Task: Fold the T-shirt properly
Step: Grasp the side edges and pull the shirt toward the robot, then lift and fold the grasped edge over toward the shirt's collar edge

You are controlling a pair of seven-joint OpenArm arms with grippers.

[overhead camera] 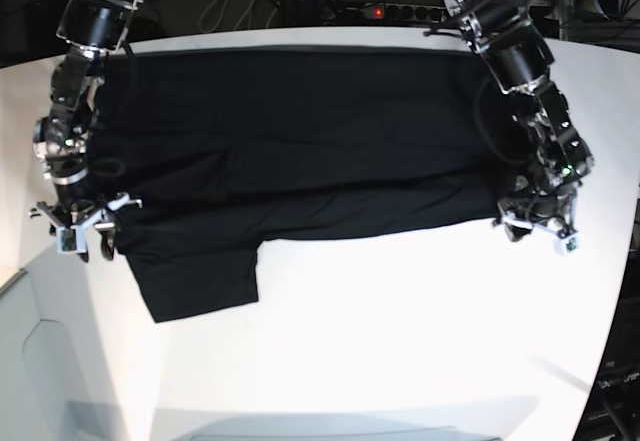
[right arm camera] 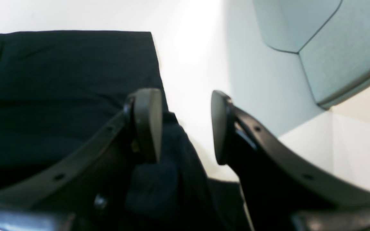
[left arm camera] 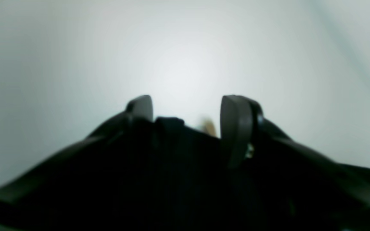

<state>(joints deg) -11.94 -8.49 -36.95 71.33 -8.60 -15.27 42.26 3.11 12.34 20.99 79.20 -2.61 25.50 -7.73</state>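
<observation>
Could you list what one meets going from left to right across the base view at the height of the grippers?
Right gripper → T-shirt → left gripper → bare white table.

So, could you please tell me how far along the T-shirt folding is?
Done: the T-shirt lies as a wide band on the table, apparently folded over lengthwise. In hand: the left hand and right hand sit at its opposite ends. Left: a flap still sticks out near the right hand, and the crosswise folds.
</observation>
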